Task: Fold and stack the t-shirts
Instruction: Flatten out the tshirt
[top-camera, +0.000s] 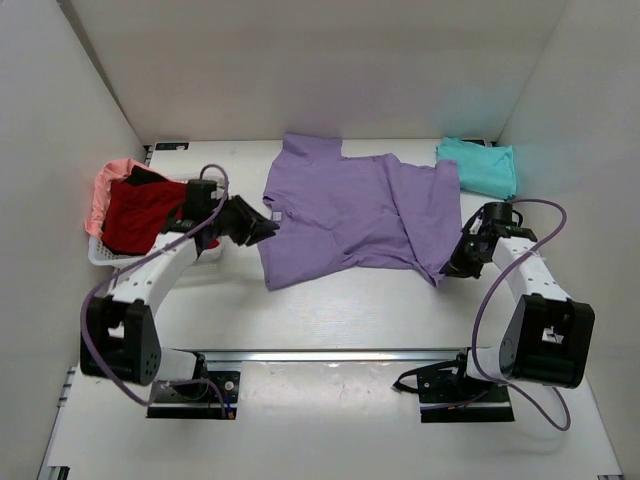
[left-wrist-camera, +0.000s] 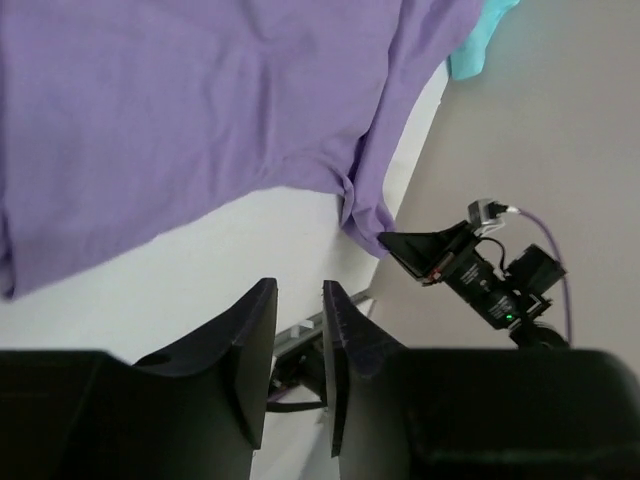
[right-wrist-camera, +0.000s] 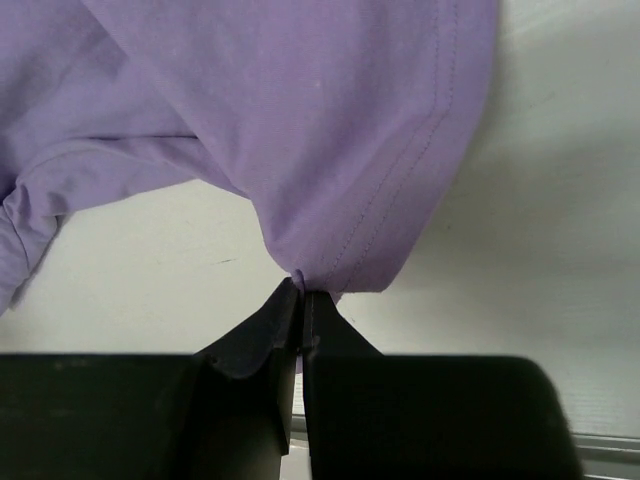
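The purple shirt (top-camera: 360, 215) lies lengthwise left to right, with its hem at the right. The right gripper (right-wrist-camera: 302, 293) pinches this hem. The left gripper (left-wrist-camera: 298, 292) is slightly parted and holds nothing.

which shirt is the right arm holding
The purple shirt: the right jaws pinch its hem corner. The teal one lies apart at the back; red and pink sit in the basket.

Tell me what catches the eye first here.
A big purple shirt lies spread and rumpled across the middle of the table, and the right hand is pinched shut on its near right corner. The left hand is by the shirt's left edge, slightly open and holding nothing. A white basket at far left holds a red shirt and a pink shirt; a teal shirt lies at the back right.
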